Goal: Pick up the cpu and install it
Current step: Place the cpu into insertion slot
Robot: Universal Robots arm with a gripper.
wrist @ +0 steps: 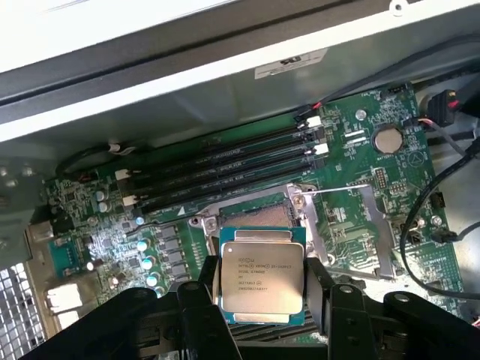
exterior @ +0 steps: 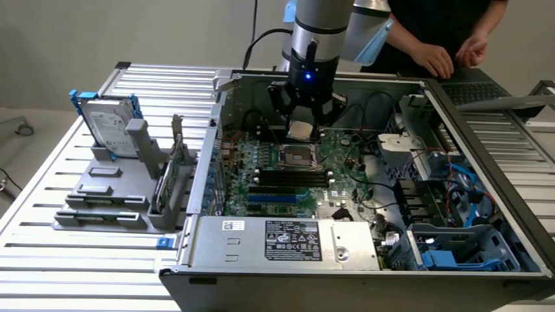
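Clamping the cpu (wrist: 261, 276) in wide-spread gripper (exterior: 301, 125), hung over the socket (exterior: 295, 156), chip lettering legible from wrist view, a person's hand (exterior: 433, 62) beyond the socket in exterior view

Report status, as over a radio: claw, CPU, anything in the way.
Claw shut on the small flat square silver-grey CPU. Chip held over the square metal-framed socket, not seated. A person's hand beyond the open grey computer case, apart from the claw.

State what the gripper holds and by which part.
The cpu, pinched at two opposite edges between the jaws.
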